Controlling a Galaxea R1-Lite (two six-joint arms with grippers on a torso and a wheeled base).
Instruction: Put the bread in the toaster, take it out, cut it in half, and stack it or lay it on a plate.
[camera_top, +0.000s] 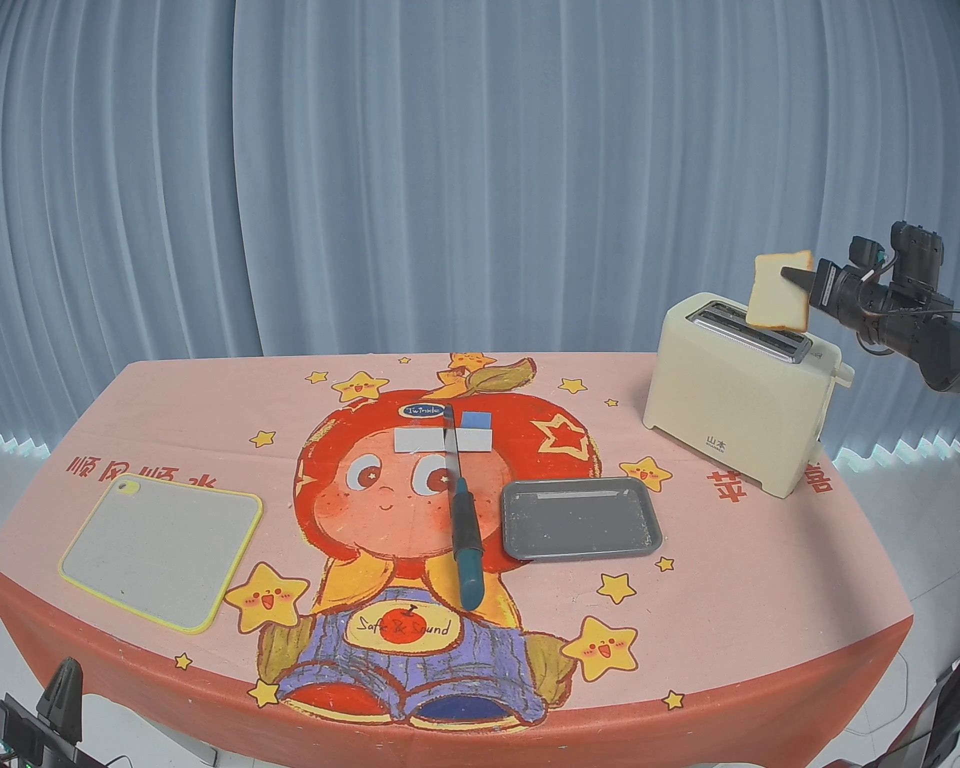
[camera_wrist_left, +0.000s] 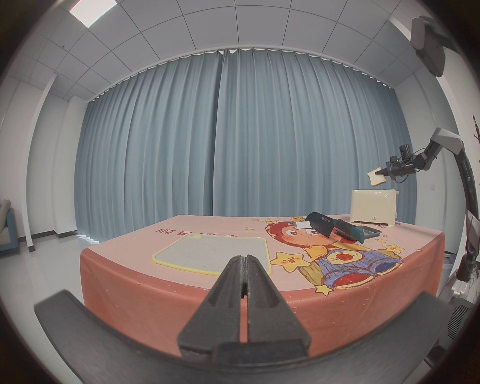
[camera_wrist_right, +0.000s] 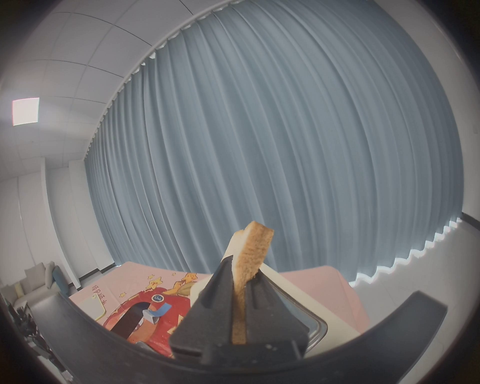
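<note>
One slice of bread (camera_top: 779, 292) is clamped edgewise in the right gripper (camera_top: 800, 278), just above the slot of the toaster (camera_top: 740, 395). Step: toaster stage; loading or retrieval, cannot tell which. If loading, the next move needs the slice aligned with the slot, then lowered. Left gripper (camera_wrist_left: 245, 285) is pressed closed on nothing, short of the table (camera_wrist_left: 130, 245).

On the bench (camera_top: 700, 600), the cutting board (camera_top: 160, 550) lies at the front left. The knife (camera_top: 462, 520) lies in the middle, handle toward the front, its blade across two small blocks (camera_top: 443, 438) farther back. The tray (camera_top: 580, 517) sits just right of the knife. The toaster (camera_top: 745, 390) stands at the back right, and the bread (camera_top: 780, 292) hangs above its slots, clamped in the right claw (camera_top: 800, 280).
</note>
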